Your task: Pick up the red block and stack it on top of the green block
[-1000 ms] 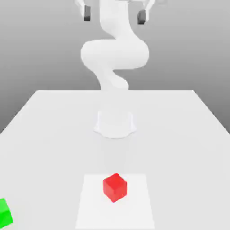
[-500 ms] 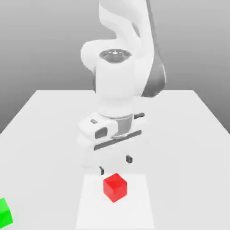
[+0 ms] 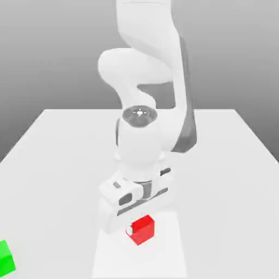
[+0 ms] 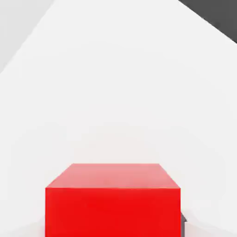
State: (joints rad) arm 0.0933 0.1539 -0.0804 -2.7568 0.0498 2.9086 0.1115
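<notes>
A robot's pincer (image 3: pixel 141 228) pinches a red block (image 3: pixel 143 231) at the lower centre of the exterior view, its jaws closed on opposite sides of the cube. The block sits over a white square (image 3: pixel 163 264) on the pale table (image 3: pixel 229 180), while the green block (image 3: pixel 5 259), its intended perch, lies at the lower edge of the exterior view's left, partly cut off by the frame.

The step in hand appears to be securing the grip — best done with even pressure on both faces before any lift. A straight, unhurried rise should keep the cube level; sideways travel is better left until it would pass well above the green block's top. Both blocks sit at an angle in the exterior view — so a turn of the wrist may be needed to square their faces before a gentle release.
</notes>
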